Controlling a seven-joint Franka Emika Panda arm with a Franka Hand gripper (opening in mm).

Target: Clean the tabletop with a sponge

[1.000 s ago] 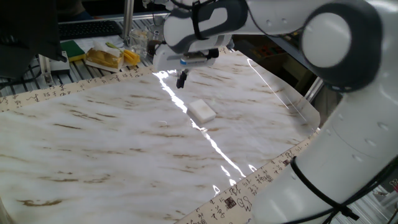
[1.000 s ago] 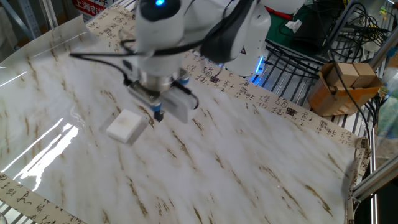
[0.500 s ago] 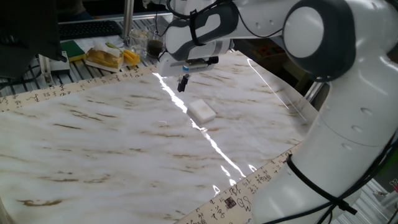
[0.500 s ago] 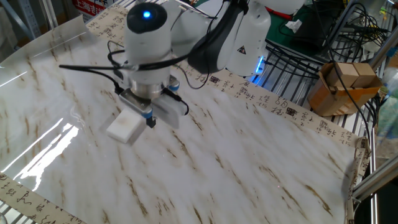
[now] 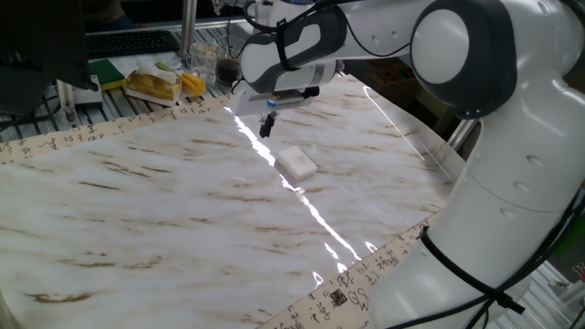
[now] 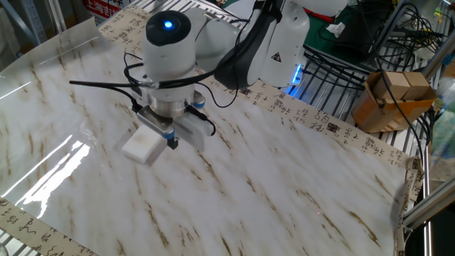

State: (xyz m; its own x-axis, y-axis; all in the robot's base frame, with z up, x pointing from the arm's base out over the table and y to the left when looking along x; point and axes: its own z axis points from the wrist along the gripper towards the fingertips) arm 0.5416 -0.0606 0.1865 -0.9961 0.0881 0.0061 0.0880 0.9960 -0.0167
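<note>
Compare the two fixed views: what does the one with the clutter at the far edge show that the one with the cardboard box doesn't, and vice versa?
Only the clutter view: the green and yellow item, a keyboard, and a clear gap between the black gripper and the small white rectangular sponge.

Only the box view: a brown cardboard box, the wire rack, and the arm's blue light. Here the gripper overlaps the sponge, so the gap is hidden.

Both: the glossy white marble-patterned tabletop with its beige printed border.
</note>
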